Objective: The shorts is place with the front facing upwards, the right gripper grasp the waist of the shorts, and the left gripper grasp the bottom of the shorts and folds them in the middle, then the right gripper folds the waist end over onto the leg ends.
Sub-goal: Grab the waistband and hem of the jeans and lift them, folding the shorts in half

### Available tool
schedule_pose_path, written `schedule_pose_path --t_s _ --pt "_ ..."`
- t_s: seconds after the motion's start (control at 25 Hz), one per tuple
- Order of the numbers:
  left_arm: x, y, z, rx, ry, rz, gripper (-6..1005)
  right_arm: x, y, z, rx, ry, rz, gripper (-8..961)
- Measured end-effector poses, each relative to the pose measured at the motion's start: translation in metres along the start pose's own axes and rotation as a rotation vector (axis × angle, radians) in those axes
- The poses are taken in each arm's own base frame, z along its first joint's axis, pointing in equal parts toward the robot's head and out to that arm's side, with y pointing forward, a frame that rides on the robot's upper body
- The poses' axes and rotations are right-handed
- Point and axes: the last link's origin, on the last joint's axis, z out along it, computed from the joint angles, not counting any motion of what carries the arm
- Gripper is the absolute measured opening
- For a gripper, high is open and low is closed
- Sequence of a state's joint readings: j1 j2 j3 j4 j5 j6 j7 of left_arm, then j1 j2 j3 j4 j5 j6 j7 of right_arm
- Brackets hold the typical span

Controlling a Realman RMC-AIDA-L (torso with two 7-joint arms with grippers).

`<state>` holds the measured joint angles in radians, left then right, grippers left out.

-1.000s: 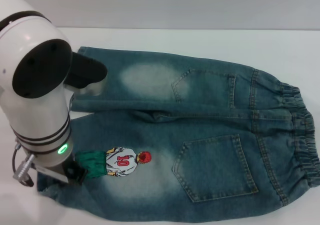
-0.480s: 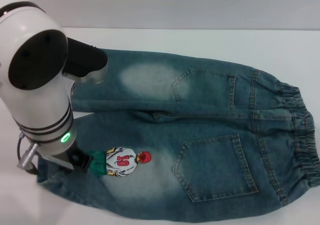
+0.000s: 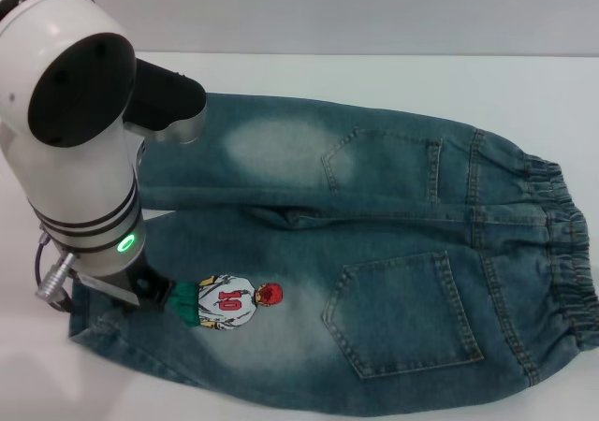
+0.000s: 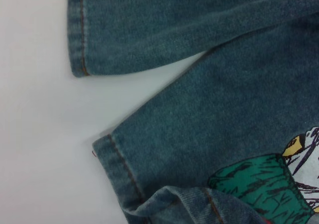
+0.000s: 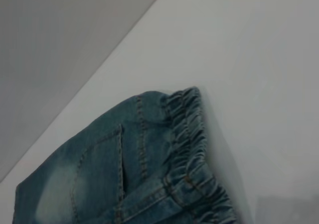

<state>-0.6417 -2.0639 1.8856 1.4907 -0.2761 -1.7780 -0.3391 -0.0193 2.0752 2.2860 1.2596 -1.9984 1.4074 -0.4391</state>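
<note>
The shorts (image 3: 374,253) lie flat on the white table, blue-green denim with pale patches and patch pockets. The ruffled waist (image 3: 566,253) is at the right and also shows in the right wrist view (image 5: 192,134). The bottom of the shorts, two hemmed legs, points left. The near leg carries the cartoon player with number 10 (image 3: 229,301). My left gripper (image 3: 152,292) sits on this leg by its hem (image 3: 80,323), shut on a raised ridge of denim (image 4: 189,199) beside the print. The far leg's hem (image 4: 77,30) lies flat. The right gripper is out of view.
The white table (image 3: 374,75) runs on beyond the shorts toward a grey back wall. My bulky white left arm (image 3: 80,140) hangs over the far leg's end and hides it in the head view.
My left arm has risen and swung a little away from me and to the right. The near leg's hem has bunched and shifted with it. The waist end has not moved.
</note>
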Motion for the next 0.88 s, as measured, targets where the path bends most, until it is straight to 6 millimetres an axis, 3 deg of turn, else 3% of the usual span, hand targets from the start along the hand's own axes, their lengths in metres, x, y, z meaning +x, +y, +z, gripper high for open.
schedule_pose_path --t_s 0.48,0.88 --pt "-0.005 0.001 0.001 -0.006 -0.016 -0.025 39 0.008 -0.008 -0.008 -0.004 0.009 0.042 751" --pt "0.003 0.002 0.000 -0.019 0.024 -0.011 45 0.019 -0.011 0.004 -0.024 0.058 0.084 750"
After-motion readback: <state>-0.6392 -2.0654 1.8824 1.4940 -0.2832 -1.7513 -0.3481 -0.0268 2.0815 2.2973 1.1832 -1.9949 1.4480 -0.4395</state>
